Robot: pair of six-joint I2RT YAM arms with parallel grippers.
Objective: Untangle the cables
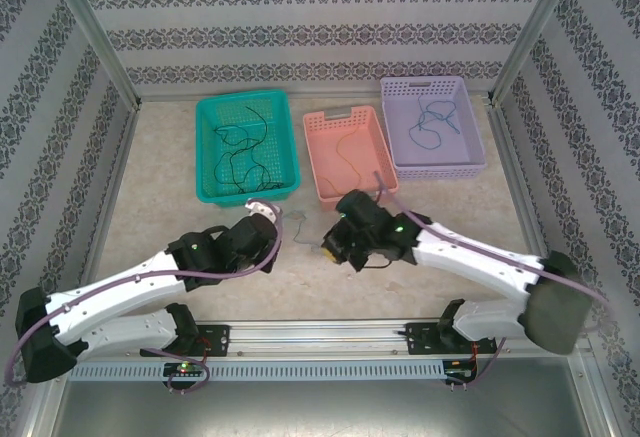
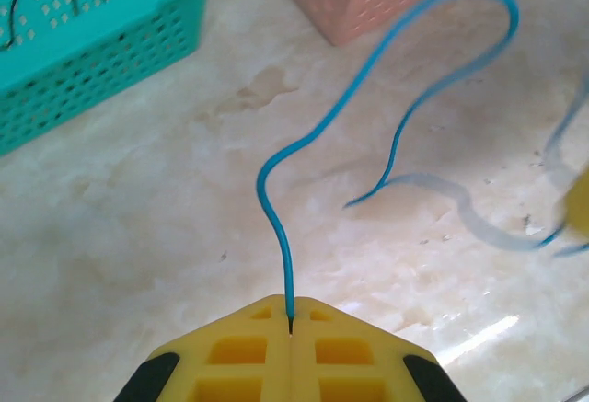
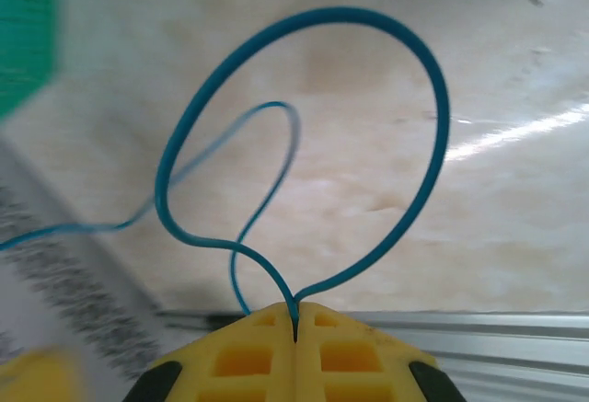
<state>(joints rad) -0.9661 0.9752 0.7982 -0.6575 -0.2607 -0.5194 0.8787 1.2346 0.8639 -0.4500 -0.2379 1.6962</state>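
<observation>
The table [image 1: 470, 212] carries three baskets along its far side. A green basket [image 1: 250, 197] holds black cables [image 1: 240, 152], a pink basket [image 1: 355, 195] holds one thin cable [image 1: 350, 152], and a purple basket [image 1: 440, 170] holds a blue cable [image 1: 437, 117]. Freed strands seem to be parked there by colour.

Nearer, the two arms meet over bare table. The left claw [image 2: 290, 321] is closed tight on the end of a loose blue strand [image 2: 391, 62], which rises from the pads and curls toward the pink basket. The right claw [image 3: 294, 321] is also clamped shut on a blue strand, which swings into a wide loop above its tips. It is probably the same one. Pinching it at two points, lifted off the table, looks meant to let the arms draw the loops apart.
</observation>
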